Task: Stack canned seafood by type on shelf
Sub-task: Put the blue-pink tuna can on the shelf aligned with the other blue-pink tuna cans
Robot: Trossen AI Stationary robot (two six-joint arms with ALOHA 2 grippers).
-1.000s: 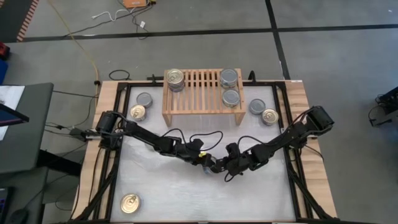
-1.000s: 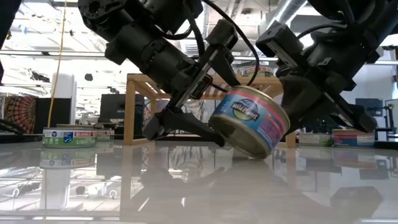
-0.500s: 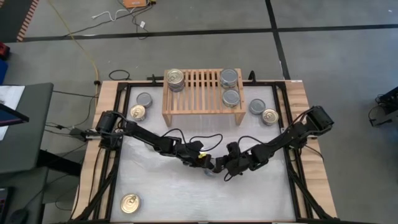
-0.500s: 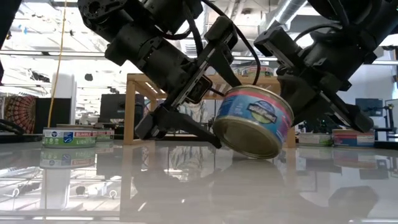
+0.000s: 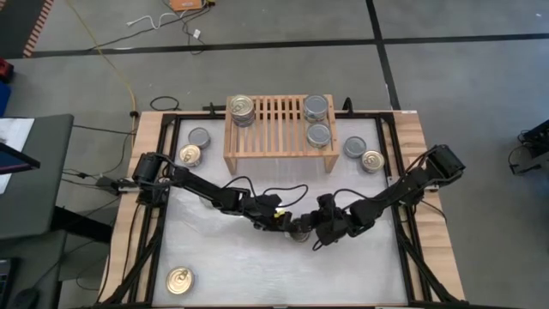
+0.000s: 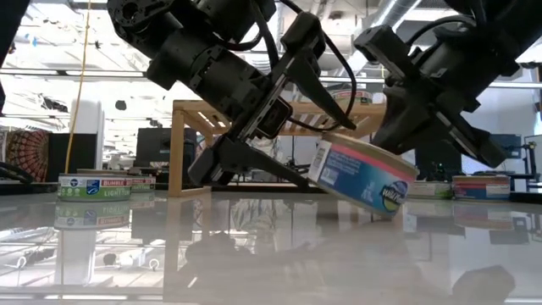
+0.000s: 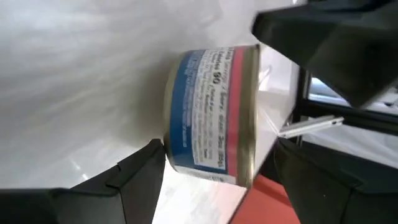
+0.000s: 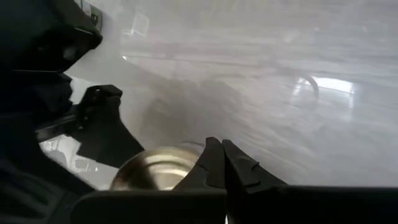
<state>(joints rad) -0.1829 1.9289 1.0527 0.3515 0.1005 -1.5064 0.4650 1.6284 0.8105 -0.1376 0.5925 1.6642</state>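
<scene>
Both arms meet at mid-table over a single tin of seafood point(image 6: 362, 182), which a second ago faced its gold base towards the low camera and now shows its blue-and-pink label, tipped the other way with one edge down on the white table point(image 5: 257, 266); the left gripper point(image 6: 254, 161) keeps its fingers spread either side of the tin without visibly squeezing it, as its wrist camera shows the can point(image 7: 211, 115) lying between the two dark tips; the right gripper point(image 6: 423, 127), fingers pressed together, bears on the tin's upper rim and appears to be levering it over; the roll suggests the pair are flipping the can to sit flat before a lift; the wooden shelf point(image 5: 279, 137) stands well behind, already carrying a gold-topped stack point(image 5: 242, 110) at one end and silver-topped tins point(image 5: 316, 108) at the other; loose tins point(image 5: 179, 280) wait around it.
</scene>
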